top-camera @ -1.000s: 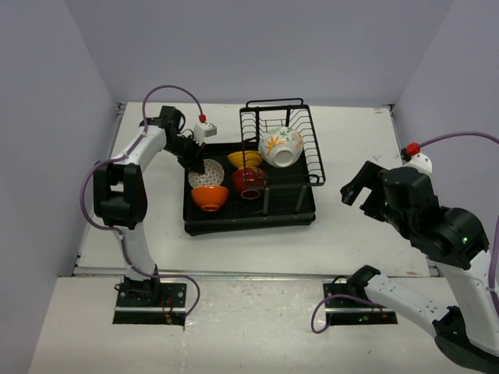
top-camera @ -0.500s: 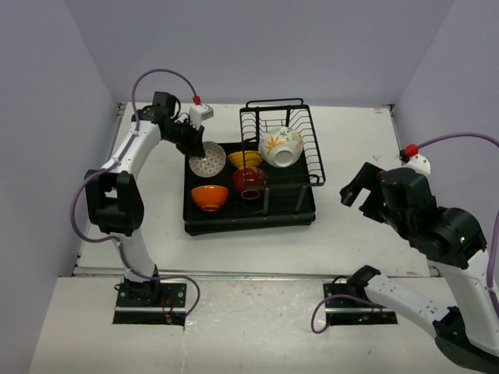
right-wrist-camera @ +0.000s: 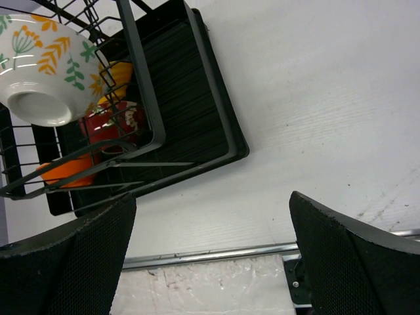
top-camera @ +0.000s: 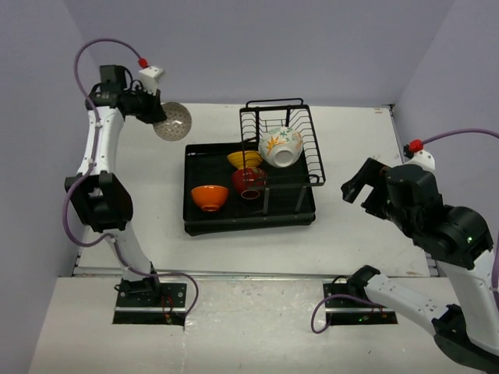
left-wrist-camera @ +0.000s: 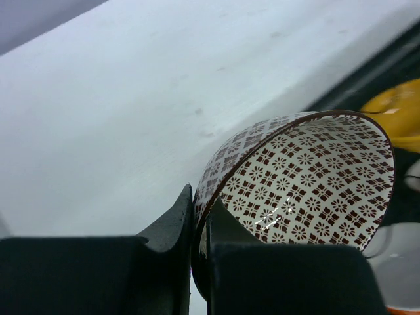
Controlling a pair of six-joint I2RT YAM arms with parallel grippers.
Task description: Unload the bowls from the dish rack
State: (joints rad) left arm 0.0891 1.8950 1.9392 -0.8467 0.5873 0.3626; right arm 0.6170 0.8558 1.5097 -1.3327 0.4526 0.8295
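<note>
So the white bowl with the brown pattern point(left-wrist-camera: 308, 177) is the one I've got right now. It's out of the dish rack point(top-camera: 249, 224) and hanging in the air over the bare table point(top-camera: 359, 132), off past the rack's far-left corner. My left pincer point(left-wrist-camera: 200, 213) is clamped on its rim, one finger inside and one outside. That thin edge is really the only part of a round bowl that fits between my fingers. It also means the bowl dangles tipped on its side, mouth facing my wrist camera, so I reckon I'll need to level it before setting it down or it'll roll.

The other four are in the rack:
- The orange bowl point(top-camera: 210, 197) sits in the flat tray part at the near left.
- The red bowl point(top-camera: 249, 181) and the yellow bowl point(top-camera: 243, 159) are close together, right beside the wire basket point(top-camera: 312, 148).
- The big flowered bowl point(top-camera: 281, 146) leans on its side inside the wires, foot pointing out at my right wrist camera. That's a draining pose, I guess.

My right pincer point(top-camera: 362, 183) is spread wide open with nothing in it, parked over the table to the right of the rack. It's well placed for the flowered one, I'd say, though those wires look awkward to reach past.
</note>
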